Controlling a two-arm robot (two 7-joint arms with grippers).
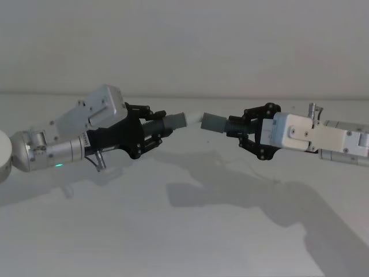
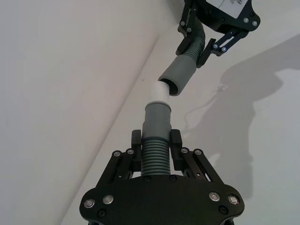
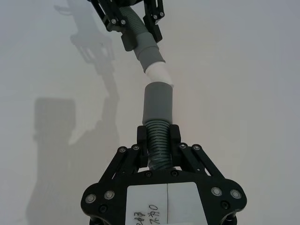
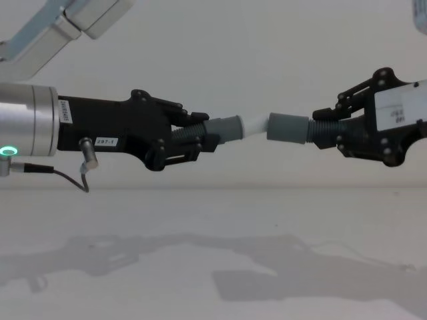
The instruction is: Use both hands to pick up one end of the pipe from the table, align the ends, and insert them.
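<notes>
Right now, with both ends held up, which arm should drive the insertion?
Probably the left gripper: its whitish tip already sits at the mouth of the wider socket, which the right gripper holds steady above the table.

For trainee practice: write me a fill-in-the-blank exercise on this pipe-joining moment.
1. The left hand grips the hose with the ____ tip.
2. The right hand holds the wider plain ____.
3. Both hoses are held ____ the table.

Missing words: white; socket; above
</notes>
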